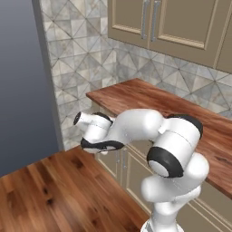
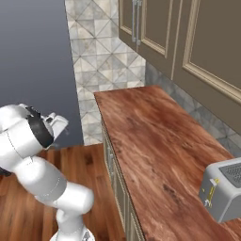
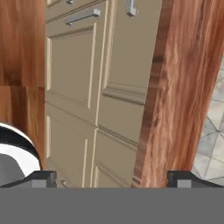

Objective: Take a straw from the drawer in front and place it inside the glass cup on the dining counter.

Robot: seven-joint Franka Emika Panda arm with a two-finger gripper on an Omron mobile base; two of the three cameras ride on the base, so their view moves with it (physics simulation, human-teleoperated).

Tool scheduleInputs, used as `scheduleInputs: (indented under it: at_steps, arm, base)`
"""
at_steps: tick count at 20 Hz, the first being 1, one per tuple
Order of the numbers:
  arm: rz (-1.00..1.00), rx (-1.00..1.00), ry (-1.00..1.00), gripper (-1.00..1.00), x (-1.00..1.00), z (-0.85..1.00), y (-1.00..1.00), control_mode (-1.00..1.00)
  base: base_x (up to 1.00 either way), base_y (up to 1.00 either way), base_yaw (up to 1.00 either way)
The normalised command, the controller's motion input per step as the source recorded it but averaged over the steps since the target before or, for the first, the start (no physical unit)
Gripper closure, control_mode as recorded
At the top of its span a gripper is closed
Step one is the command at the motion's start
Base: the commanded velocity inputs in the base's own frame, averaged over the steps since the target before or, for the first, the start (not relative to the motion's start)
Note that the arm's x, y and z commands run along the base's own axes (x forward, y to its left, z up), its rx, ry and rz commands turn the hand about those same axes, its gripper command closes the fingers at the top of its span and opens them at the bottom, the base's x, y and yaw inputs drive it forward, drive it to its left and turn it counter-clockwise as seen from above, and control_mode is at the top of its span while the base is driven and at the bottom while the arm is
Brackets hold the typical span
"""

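In the hand view my gripper [image 3: 113,178] is open, its two dark fingertips [image 3: 43,177] far apart with nothing between them. It faces the beige cabinet fronts under a wood-topped counter [image 3: 183,87]. A shut drawer front [image 3: 127,52] with a silver bar handle [image 3: 131,6] lies right beside the counter's edge, some way ahead of the fingertips. The straw, the glass cup and the dining counter are out of view. In the left base view the arm [image 1: 136,124] folds low to the left, in front of the cabinets.
Cabinet doors [image 3: 70,61] with a bar handle [image 3: 83,16] lie below the drawer row. A grey toaster [image 2: 223,195] stands on the wood counter [image 2: 150,141]. Beige wall cabinets [image 1: 181,22] hang above it, tiled wall behind. Wood floor [image 1: 59,190] spreads to the left.
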Motion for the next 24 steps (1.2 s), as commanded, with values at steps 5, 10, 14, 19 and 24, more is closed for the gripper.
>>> scheduleInputs:
  at_steps: [5,10,14,19,24]
  arm:
    - [0.24,-0.2,0.0,-1.0,0.36,-0.18,-0.14,-1.0]
    - [0.26,-0.19,-0.04,-1.0,0.26,-0.22,-0.25,-1.0]
    - [0.04,-0.15,-0.11,-1.0,0.12,-0.25,-0.23,-1.0]
    - [-0.06,-0.14,-0.15,-1.0,0.1,-0.27,-0.38,-1.0]
    - [-0.04,-0.05,-0.06,-1.0,0.38,-0.02,-0.34,-1.0]
  base:
    - [0.0,0.0,0.0]
    - [0.0,0.0,0.0]
    - [0.0,0.0,0.0]
    - [0.0,0.0,0.0]
    - [0.0,0.0,0.0]
